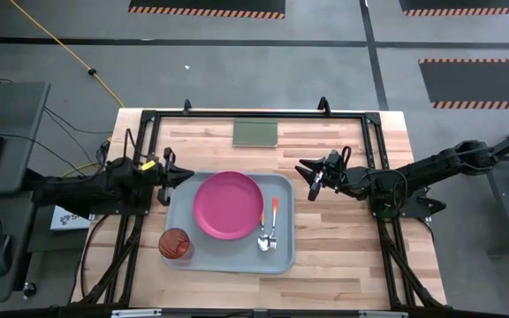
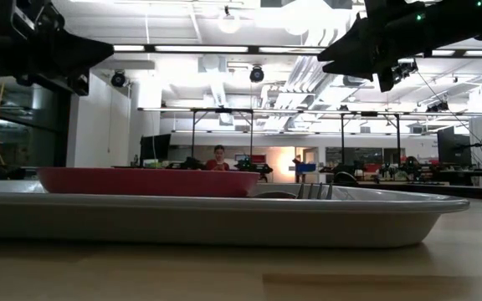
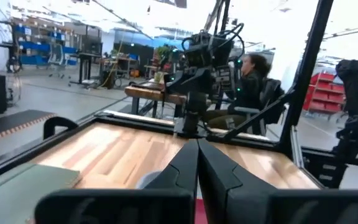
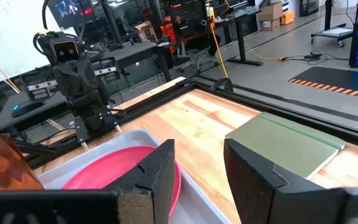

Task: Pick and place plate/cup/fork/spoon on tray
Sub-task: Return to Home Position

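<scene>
At centre left, the left hand (image 1: 182, 177) hovers closed and empty beside the tray's (image 1: 283, 256) upper-left corner. On the tray sit the cup (image 1: 176, 243) lower left, the plate (image 1: 227, 205) mid-frame, then fork (image 1: 262, 232) and spoon (image 1: 273, 226). Right of the tray, the right hand (image 1: 309, 179) hangs open above the worktop (image 1: 343, 247).

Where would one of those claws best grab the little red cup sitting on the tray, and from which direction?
Probably from straight above, claw spread across the cup to pinch its rim or upper wall. It stands upright, mouth up, in the near-left corner of the tray, clear of the plate. The left claw, fingers shut now, is nearer than the open right claw.
</scene>
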Controlling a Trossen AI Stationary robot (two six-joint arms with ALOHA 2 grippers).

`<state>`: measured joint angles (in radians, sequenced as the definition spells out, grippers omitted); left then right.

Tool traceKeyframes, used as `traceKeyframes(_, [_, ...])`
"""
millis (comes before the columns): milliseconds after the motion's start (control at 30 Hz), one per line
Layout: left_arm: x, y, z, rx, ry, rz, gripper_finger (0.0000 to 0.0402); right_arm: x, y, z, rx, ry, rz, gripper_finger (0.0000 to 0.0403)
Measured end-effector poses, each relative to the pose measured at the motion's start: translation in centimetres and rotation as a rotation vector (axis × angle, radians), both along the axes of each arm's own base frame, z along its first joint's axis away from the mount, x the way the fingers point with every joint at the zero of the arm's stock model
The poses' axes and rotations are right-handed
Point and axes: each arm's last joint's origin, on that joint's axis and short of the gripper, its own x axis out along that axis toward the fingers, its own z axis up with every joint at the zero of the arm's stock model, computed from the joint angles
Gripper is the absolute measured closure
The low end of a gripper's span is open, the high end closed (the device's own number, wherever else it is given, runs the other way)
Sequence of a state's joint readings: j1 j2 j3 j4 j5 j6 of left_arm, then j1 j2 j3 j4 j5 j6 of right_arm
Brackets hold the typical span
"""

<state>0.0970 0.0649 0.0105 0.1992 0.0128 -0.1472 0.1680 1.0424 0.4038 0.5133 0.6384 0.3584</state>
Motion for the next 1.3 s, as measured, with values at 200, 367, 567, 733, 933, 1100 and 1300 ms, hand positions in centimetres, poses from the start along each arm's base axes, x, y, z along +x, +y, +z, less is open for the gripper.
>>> traceKeyframes(200, [0.0,-0.3,0.1,0.009,-0.005,-0.016,0.0401,0.0,0.0,0.0,0.0,0.0,0.0,0.0273])
traceKeyframes(367, [0.0,-0.3,0.1,0.022,-0.004,0.0,0.0401,0.0,0.0,0.0,0.0,0.0,0.0,0.0273])
traceKeyframes(567, [0.0,-0.3,0.0,0.014,0.004,-0.005,0.0401,0.0,0.0,0.0,-0.018,0.009,0.002,0.0273])
traceKeyframes(733, [0.0,-0.3,-0.4,-0.011,0.041,-0.008,0.0401,-0.4,0.4,0.1,-0.02,0.032,0.054,0.0284])
traceKeyframes(933, [0.1,-0.3,-0.8,-0.018,0.088,-0.008,0.0401,-1.7,0.4,-0.1,-0.028,0.064,0.073,0.0386])
traceKeyframes(1100, [0.1,-0.3,-0.9,-0.018,0.093,-0.008,0.0401,-3.4,0.2,-1.8,-0.001,0.04,0.08,0.0394])
traceKeyframes(1300, [0.1,-0.3,-0.9,-0.018,0.093,-0.008,0.0401,-6.7,-0.5,-3.2,-0.004,-0.142,0.079,0.0401])
